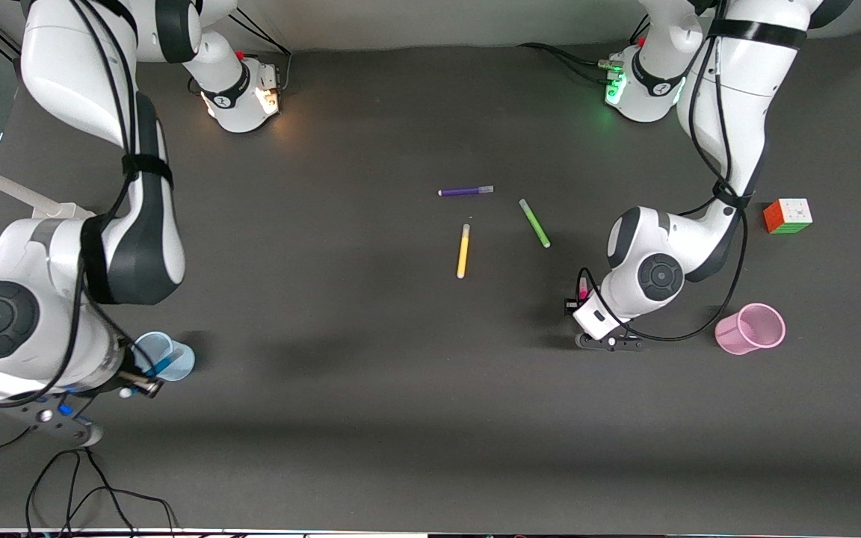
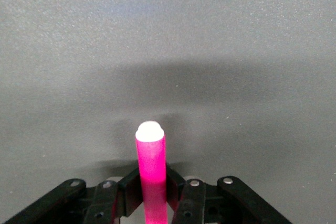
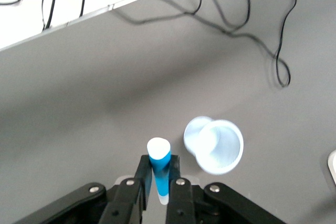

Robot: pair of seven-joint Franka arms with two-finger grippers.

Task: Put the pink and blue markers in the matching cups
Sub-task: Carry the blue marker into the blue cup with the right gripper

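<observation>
The left gripper [image 1: 584, 299] hangs in the lower right part of the front view, over bare table [image 1: 400, 388], clenched on the pink marker [image 1: 584, 287]. In the left wrist view the marker [image 2: 151, 174] stands up between the black fingers [image 2: 130, 192], its white end pointing up. The pink cup [image 1: 750, 329] stands upright at the lower right of the front view, near that gripper and apart from it.

The right gripper [image 1: 148, 377] is at the lower left of the front view, over the blue cup [image 1: 165, 356], grasping the blue marker [image 1: 161, 366]. In the right wrist view the marker [image 3: 159, 169] sits between the closed fingers [image 3: 142, 182], with the cup [image 3: 215, 145] standing upright just beside it.

Near the middle of the front view lie a purple pen [image 1: 466, 191], a green pen [image 1: 534, 223] and a yellow pen [image 1: 463, 251], well apart from both cups. A colour cube [image 1: 788, 216] sits at the right edge.
</observation>
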